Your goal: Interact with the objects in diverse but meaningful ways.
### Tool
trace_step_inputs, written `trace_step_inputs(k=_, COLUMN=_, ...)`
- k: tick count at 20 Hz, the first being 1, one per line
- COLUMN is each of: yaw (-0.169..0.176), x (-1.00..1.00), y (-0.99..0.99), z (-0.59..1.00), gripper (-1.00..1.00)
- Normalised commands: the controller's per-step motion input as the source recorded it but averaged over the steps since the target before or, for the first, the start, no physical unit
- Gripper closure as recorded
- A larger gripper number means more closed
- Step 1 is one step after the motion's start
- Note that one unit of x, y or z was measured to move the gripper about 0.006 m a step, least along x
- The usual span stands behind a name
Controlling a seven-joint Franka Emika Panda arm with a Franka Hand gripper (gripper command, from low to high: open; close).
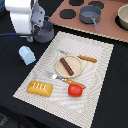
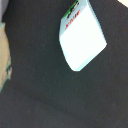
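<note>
A pale-blue carton (image 1: 27,54) lies on the black table beside the pale placemat (image 1: 100,75), toward the exterior view's left. It is in the upper middle of the wrist view (image 2: 82,37), white-faced with a small label. A golden-yellow bread loaf (image 1: 40,88) and a red tomato (image 1: 75,89) sit on the mat's near part. A brown sausage stick (image 1: 66,66) lies on the tan plate (image 1: 76,60). A grey pot (image 1: 45,33) stands just below my gripper (image 1: 38,20), which hangs above the table behind the carton. A fingertip is visible at the left edge of the wrist view.
A wooden toy stove board (image 1: 107,25) with black burners holds a second grey pot (image 1: 90,13) at the back. An orange-handled knife (image 1: 87,58) and fork (image 1: 67,80) flank the plate. A bowl (image 1: 123,17) sits at the far right.
</note>
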Motion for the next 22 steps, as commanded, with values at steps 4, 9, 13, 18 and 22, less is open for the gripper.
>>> trace_step_inputs(k=4, yaw=0.080, x=-0.24, y=-0.22, z=-0.34, gripper=-1.00)
trace_step_inputs(k=9, yaw=0.091, x=-0.28, y=-0.27, z=-0.41, gripper=-1.00)
trace_step_inputs(k=13, yaw=0.094, x=-0.21, y=-0.19, z=-0.41, gripper=-1.00)
trace_step_inputs(k=18, yaw=0.108, x=-0.15, y=0.02, z=-0.30, gripper=-1.00)
trace_step_inputs(k=22, yaw=0.100, x=-0.26, y=0.00, z=-0.32, gripper=-1.00)
